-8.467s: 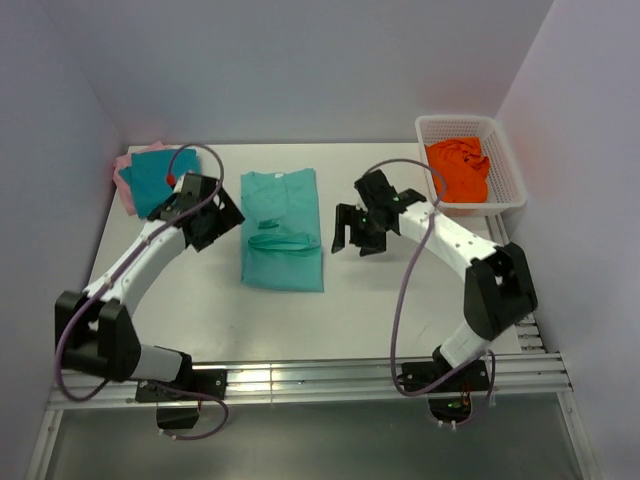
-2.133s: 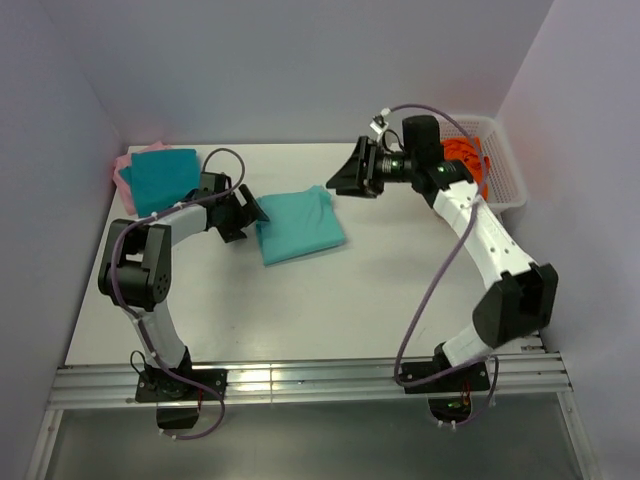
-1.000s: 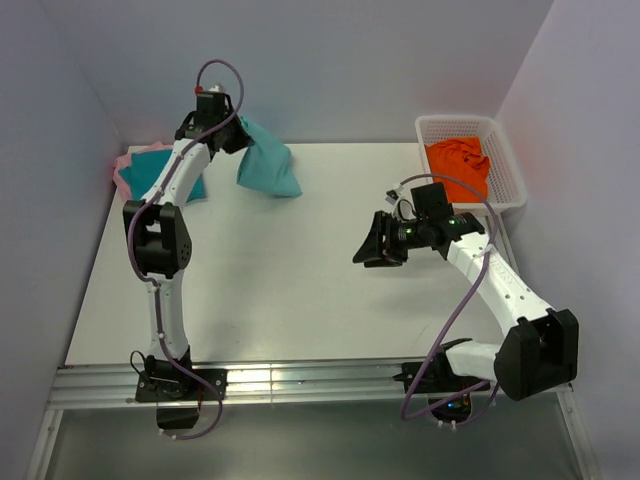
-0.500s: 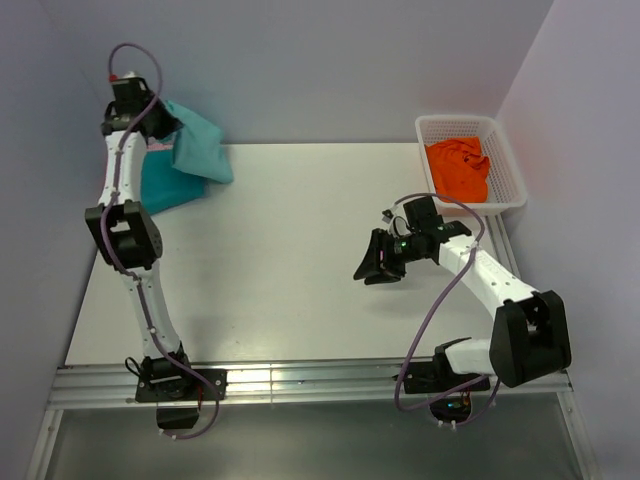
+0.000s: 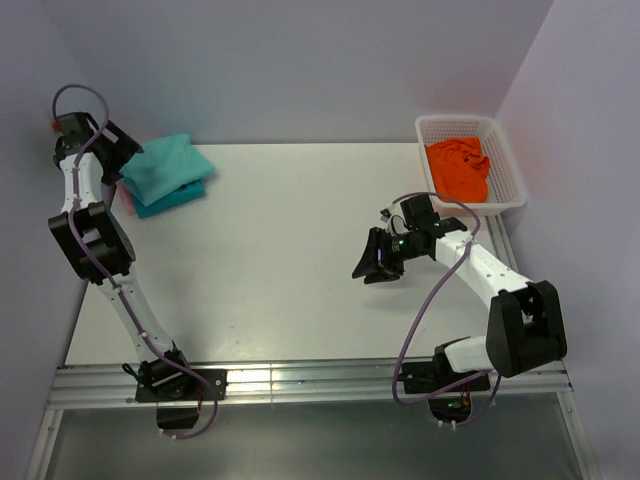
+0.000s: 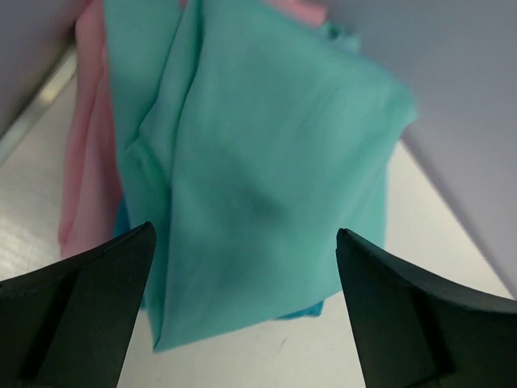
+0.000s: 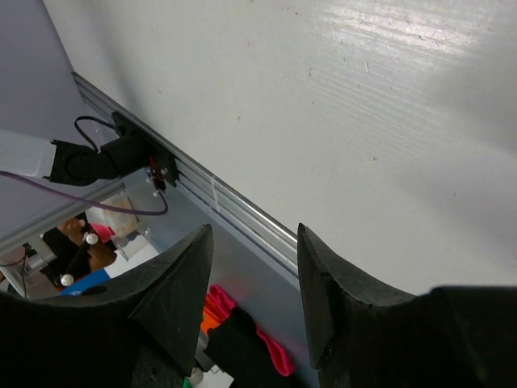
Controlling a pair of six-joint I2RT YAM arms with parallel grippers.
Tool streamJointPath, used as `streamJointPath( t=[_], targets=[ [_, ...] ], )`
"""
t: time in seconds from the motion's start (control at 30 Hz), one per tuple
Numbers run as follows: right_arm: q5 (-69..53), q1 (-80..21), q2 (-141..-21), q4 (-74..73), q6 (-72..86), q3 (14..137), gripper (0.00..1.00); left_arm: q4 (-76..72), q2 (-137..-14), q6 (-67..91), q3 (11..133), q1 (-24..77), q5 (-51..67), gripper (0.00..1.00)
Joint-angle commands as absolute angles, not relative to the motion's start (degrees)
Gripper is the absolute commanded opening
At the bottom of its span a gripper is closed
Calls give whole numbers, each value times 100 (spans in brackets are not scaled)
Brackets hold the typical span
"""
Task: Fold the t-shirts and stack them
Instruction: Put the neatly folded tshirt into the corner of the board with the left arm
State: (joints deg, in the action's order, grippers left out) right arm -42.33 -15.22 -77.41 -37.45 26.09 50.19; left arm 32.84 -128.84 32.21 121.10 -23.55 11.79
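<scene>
Mint-green cotton is being seen from above at the far left corner of the table (image 5: 280, 250). There the folded mint-green t-shirt (image 5: 163, 163) is lying on the darker teal t-shirt (image 5: 178, 197), with an edge of the pink t-shirt (image 5: 123, 190) showing beneath at the left. The left gripper (image 5: 116, 149) is being held just beside this pile, close to the left wall. The right gripper (image 5: 368, 268) is being held low over bare table right of centre, well apart from the shirts. An orange cloth (image 5: 458, 168) is lying in a white basket (image 5: 455, 128) at the far right.

In the left wrist view, the left fingers (image 6: 89, 315) are being held wide apart with nothing clamped. They are poised above the mint-green t-shirt, which is covering most of the pink and teal ones.

In the right wrist view, the right fingers (image 7: 174, 291) are being held apart with nothing between them, over the white table and its metal edge rail (image 7: 234, 212).
</scene>
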Motion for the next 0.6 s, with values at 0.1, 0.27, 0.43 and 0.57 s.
streamJointPath(
  t=[0.1, 0.27, 0.43, 0.57],
  targets=[
    [-4149, -1591, -7339, -3586, 2733, 4984, 55, 3050, -11569, 3322, 10621, -2408, 1362, 100],
    [-4035, -1608, -6813, -3498, 2874, 4799, 57, 2901, -9963, 3164, 9205, -2057, 1038, 99],
    [-3473, -1643, -5962, -3550, 2857, 4579, 58, 2944, -8501, 2953, 7876, -1092, 625, 99],
    [-2289, -1731, -5038, -3709, 2874, 4544, 59, 3058, -7500, 3049, 7375, -651, 203, 99]
  ],
)
